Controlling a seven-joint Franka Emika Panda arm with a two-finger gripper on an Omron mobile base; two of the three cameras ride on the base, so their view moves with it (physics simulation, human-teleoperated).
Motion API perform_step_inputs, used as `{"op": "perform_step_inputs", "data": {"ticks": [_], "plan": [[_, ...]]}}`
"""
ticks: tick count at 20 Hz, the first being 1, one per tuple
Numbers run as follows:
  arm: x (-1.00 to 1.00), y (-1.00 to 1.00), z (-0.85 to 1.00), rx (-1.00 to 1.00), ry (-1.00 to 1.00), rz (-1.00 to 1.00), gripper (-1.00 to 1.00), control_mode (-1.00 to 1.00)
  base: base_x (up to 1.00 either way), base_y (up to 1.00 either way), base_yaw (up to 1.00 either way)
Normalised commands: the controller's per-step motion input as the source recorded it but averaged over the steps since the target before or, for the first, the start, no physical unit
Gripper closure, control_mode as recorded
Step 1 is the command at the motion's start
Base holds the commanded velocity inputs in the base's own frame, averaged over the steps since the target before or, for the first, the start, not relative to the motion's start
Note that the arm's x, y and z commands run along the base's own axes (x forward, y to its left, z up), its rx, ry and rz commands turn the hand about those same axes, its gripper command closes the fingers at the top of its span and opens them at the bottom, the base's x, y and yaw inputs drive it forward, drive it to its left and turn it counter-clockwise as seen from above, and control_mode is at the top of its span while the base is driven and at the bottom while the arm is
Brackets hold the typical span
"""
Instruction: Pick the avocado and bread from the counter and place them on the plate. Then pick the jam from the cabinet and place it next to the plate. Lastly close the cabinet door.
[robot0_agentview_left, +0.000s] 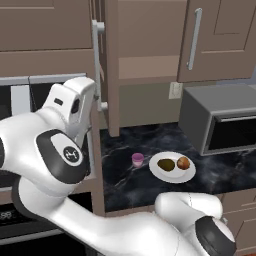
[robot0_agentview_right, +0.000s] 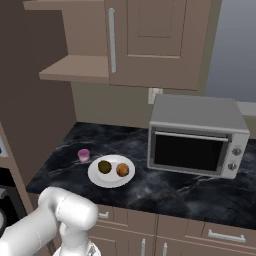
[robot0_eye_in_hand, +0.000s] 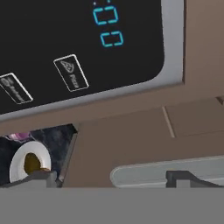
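Note:
The white plate (robot0_agentview_left: 172, 174) rests on the black counter (robot0_agentview_left: 130, 187) with the dark avocado (robot0_agentview_left: 166, 164) and the orange-brown bread (robot0_agentview_left: 183, 162) on it. Just left of the plate stands the pink jam (robot0_agentview_left: 137, 159) with its purple lid. The cabinet (robot0_agentview_left: 150, 45) is open. Its left cabinet door (robot0_agentview_left: 112, 75) is swung out edge-on, and my hand (robot0_agentview_left: 75, 100) is close beside the door's silver handle (robot0_agentview_left: 98, 65). In the hand view my gripper (robot0_eye_in_hand: 111, 179) is open, with the handle (robot0_eye_in_hand: 144, 170) just ahead of it. The plate (robot0_agentview_right: 111, 180), avocado (robot0_agentview_right: 104, 166), bread (robot0_agentview_right: 122, 170) and jam (robot0_agentview_right: 84, 155) also show from the right.
A grey toaster oven (robot0_agentview_left: 220, 120) sits on the counter right of the plate. A black appliance panel with blue digits (robot0_eye_in_hand: 78, 48) sits close beside my hand. The right cabinet door (robot0_agentview_left: 220, 40) is shut. My arm crosses the lower left of the left base view.

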Motion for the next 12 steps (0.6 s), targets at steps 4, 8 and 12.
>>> {"op": "perform_step_inputs", "data": {"ticks": [4, 8, 12], "plan": [[0.32, 0.00, 0.00, -0.08, 0.00, -0.05, -1.00, -1.00, 0.00, 0.00, 0.00], [0.29, -0.16, 0.01, -0.11, 0.05, -0.05, -1.00, -1.00, 0.00, 0.00, 0.00], [0.28, -0.55, 0.07, -0.17, 0.08, -0.02, -1.00, -1.00, 0.00, 0.00, 0.00]]}}
